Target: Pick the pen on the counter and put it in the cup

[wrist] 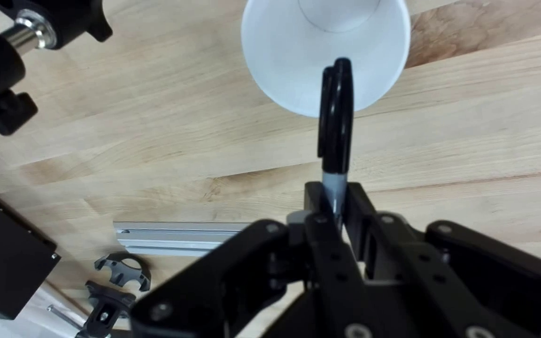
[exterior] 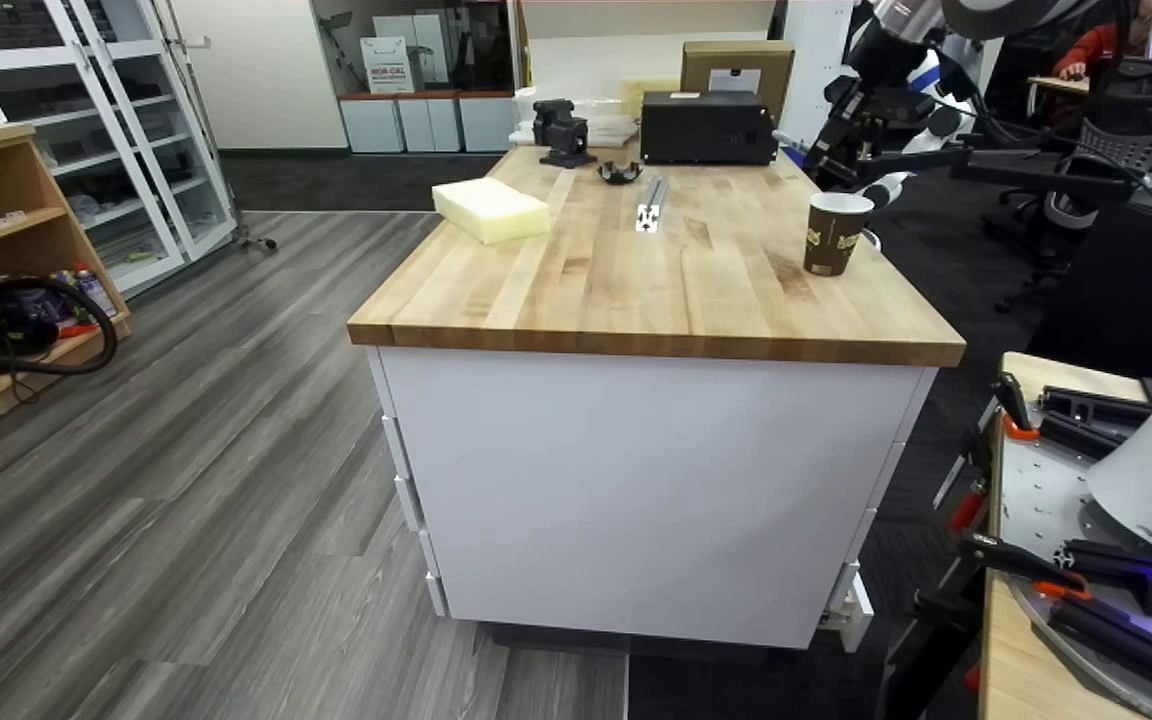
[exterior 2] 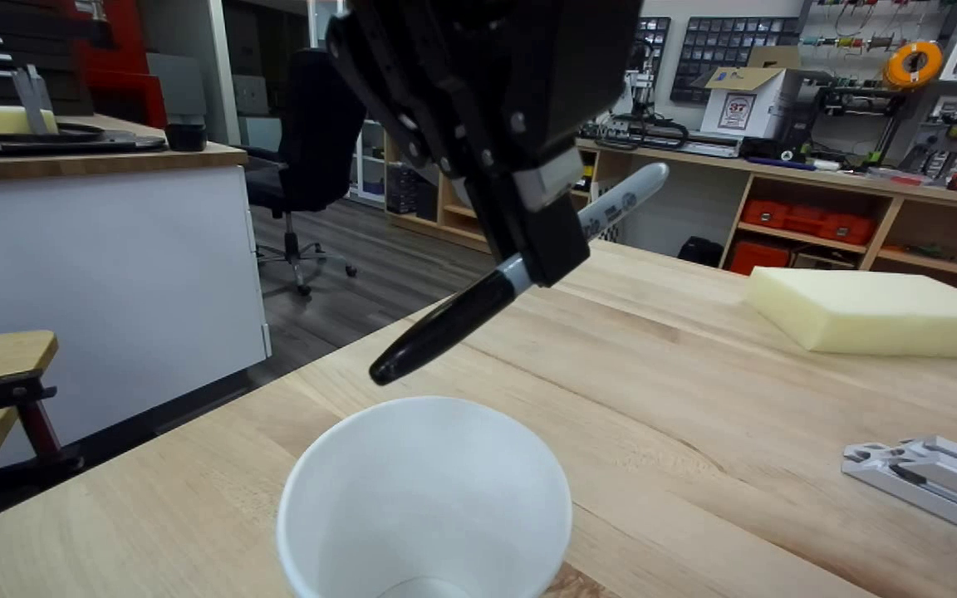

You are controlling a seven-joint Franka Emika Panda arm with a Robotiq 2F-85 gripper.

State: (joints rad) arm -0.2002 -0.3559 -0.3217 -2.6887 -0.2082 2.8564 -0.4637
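The pen is a marker with a black cap and a grey barrel, and it also shows in the wrist view. My gripper is shut on the grey barrel just behind the cap; it also shows in an exterior view. The pen is tilted, cap end down, above the counter. The cup is dark brown with a white inside and stands upright near the counter's edge. In the wrist view the cap tip overlaps the cup's opening. The pen can be made out in my gripper.
A pale yellow foam block lies on the counter, also seen in an exterior view. A metal profile, a black ring-like part, a black box and a black mount are on the counter too.
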